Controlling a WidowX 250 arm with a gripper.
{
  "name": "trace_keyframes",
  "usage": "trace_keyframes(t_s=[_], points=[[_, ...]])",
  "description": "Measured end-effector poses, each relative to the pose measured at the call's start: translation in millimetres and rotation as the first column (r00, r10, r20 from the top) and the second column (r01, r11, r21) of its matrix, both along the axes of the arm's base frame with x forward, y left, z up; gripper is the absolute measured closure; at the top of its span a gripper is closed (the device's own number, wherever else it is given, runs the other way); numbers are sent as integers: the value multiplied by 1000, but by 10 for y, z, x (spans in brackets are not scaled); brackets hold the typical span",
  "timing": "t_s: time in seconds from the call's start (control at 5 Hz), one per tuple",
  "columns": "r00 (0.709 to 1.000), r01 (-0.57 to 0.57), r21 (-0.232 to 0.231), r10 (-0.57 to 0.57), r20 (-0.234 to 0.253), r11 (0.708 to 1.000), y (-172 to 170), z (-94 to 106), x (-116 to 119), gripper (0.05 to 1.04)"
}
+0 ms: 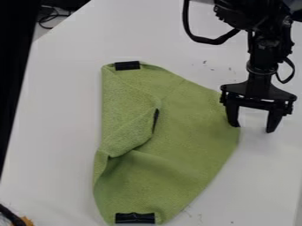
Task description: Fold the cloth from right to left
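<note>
Currently, the green cloth (183,137) lies partly folded on the white table (56,132), the end effector (254,128) spread wide at the cloth's right edge. Closing there could miss thin fabric (only one finger (233,116) overlaps it) or drag the folded flap (126,114) askew.

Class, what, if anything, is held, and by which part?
Nothing is held: the black two-finger gripper stands open at the right edge of the green fabric cloth.

green cloth (194,132) is lying on a white table (59,110); left side's kinda folded inward. black patches (127,65) top and bottom.
</note>
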State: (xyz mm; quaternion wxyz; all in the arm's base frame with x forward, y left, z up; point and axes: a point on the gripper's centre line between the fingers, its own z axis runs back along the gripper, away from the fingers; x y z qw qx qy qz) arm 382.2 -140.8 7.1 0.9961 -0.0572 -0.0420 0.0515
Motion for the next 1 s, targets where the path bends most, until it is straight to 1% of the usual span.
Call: trace_keyframes(t_s=[0.2,0.4,0.6,0.8,1.0], points=[[999,33,45,-31,-32,998,47,12,28,82],[999,49,147,-46,-25,988,183,180,175,83],[998,52,176,-55,8,983,215,311,285,83],[999,53,159,-55,4,986,214,196,236,83],[1000,13,134,-9,-26,991,378,2,140,84]])
